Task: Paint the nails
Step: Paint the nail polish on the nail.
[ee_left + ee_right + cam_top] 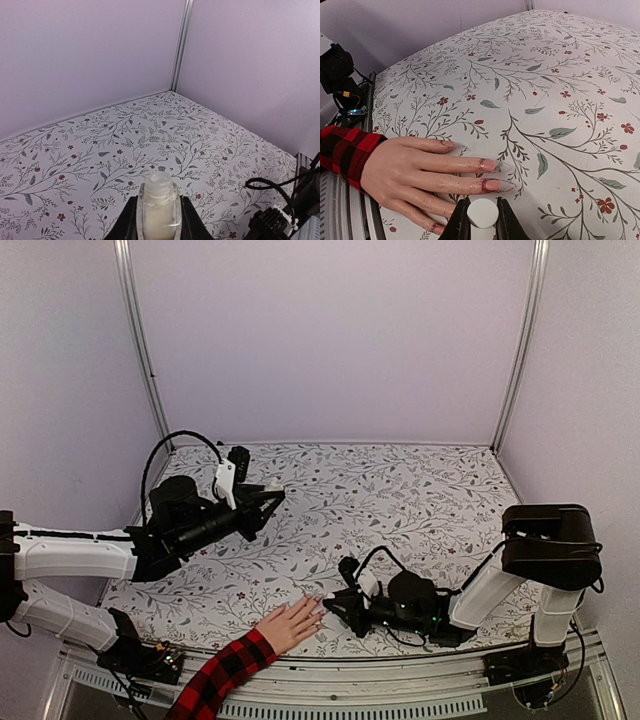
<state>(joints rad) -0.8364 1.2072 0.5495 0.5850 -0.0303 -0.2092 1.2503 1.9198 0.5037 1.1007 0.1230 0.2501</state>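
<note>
- Table (420, 490), floral-patterned cover, inside pale walls.
- Left gripper (262, 500): raised over the far-left part of the table, jaws clamped on an uncapped bottle (159, 212) of pale liquid, held on its side.
- Right gripper (335, 607): low at the near edge, jaws closed around a white cap (482, 212), just beside the fingertips.
- Hand (415, 167): flat, palm down at the near edge, left of the right gripper; red-and-black plaid sleeve (342, 150).
- Nails (487, 164): long; two middle ones pink, reddish smears on the skin around them.
</note>
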